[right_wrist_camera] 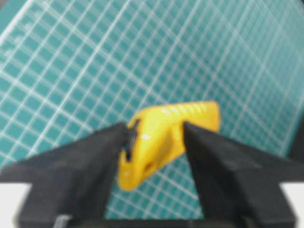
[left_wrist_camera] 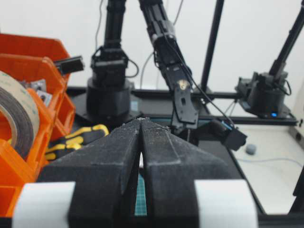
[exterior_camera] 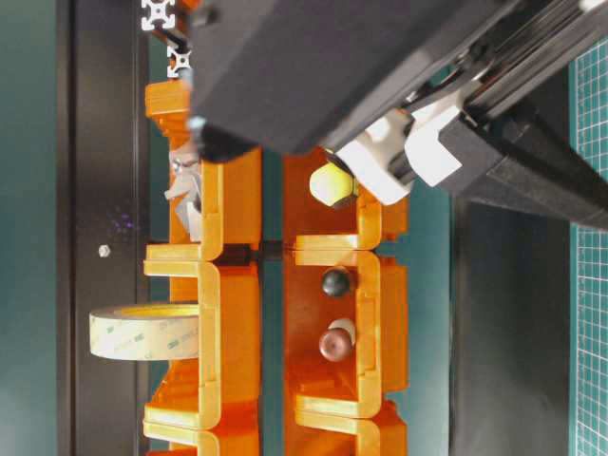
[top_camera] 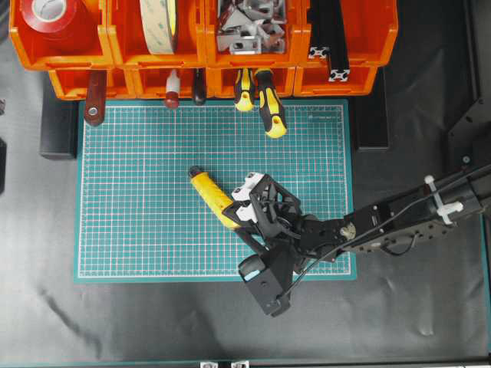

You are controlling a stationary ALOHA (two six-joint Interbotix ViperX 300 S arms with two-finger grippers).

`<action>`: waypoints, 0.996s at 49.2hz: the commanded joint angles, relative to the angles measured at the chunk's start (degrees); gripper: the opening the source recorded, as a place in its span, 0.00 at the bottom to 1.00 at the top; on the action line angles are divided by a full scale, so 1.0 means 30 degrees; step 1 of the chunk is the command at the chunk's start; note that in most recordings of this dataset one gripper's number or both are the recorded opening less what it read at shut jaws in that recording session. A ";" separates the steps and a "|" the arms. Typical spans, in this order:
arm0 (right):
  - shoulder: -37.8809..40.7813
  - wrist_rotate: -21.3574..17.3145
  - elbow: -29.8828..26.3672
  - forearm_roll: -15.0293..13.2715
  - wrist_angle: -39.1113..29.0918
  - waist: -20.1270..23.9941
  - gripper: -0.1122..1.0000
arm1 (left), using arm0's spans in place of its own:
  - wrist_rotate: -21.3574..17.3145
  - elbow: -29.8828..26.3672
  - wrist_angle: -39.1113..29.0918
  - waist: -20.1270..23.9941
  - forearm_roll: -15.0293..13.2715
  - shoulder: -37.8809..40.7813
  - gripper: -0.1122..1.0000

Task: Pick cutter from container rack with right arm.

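The yellow cutter (top_camera: 212,193) is out of the orange container rack (top_camera: 303,77) and over the green grid mat (top_camera: 138,215), with its dark tip pointing to the upper left. My right gripper (top_camera: 236,205) is shut on its rear end. In the right wrist view the cutter (right_wrist_camera: 190,116) sits clamped between the two black fingers of the right gripper (right_wrist_camera: 155,126), with the mat behind it. I cannot tell whether it touches the mat. My left gripper (left_wrist_camera: 141,119) is shut and empty beside the rack (left_wrist_camera: 42,76). It does not show in the overhead view.
Two yellow-and-black screwdrivers (top_camera: 270,107) stick out of the rack's lower tier over the mat's far edge. The upper bins hold a tape roll (top_camera: 159,23), red tape (top_camera: 50,15) and metal parts (top_camera: 245,31). A black arm body (exterior_camera: 380,66) blocks much of the table-level view.
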State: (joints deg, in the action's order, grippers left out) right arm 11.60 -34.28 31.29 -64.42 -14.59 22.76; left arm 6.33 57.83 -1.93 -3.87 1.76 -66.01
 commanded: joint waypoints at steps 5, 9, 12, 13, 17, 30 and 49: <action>-0.0059 -0.0029 -0.0088 0.1289 0.0146 0.0088 0.72 | 0.0059 -0.0410 0.0088 -0.0029 0.0059 0.0264 0.10; -0.0059 -0.0117 -0.0059 0.2021 0.0146 0.0088 0.78 | 0.0088 -0.0410 0.0059 -0.0029 0.0088 0.0234 0.10; -0.0146 -0.0293 -0.0059 0.2783 0.0146 0.0088 0.80 | 0.0088 -0.0410 0.0088 -0.0029 0.0088 0.0264 0.10; -0.0176 -0.0381 -0.0029 0.3076 0.0146 0.0088 0.81 | 0.0088 -0.0410 0.0059 -0.0029 0.0059 0.0234 0.10; -0.0498 -0.1084 0.0088 0.4395 0.0088 0.0088 0.81 | 0.0088 -0.0410 0.0059 -0.0029 0.0088 0.0234 0.10; -0.3281 -0.4746 0.0908 0.5215 0.0029 0.0000 0.81 | 0.0088 -0.0410 -0.0381 -0.0029 0.0059 0.0205 0.10; -0.9082 -0.9521 0.3105 0.5215 0.0850 0.0000 0.81 | 0.0029 -0.0410 -0.1143 -0.0029 0.0088 0.0146 0.10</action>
State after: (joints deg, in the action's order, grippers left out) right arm -10.72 -61.00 40.08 -48.87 -13.89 22.59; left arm 6.42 57.83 -5.45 -3.87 1.85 -66.01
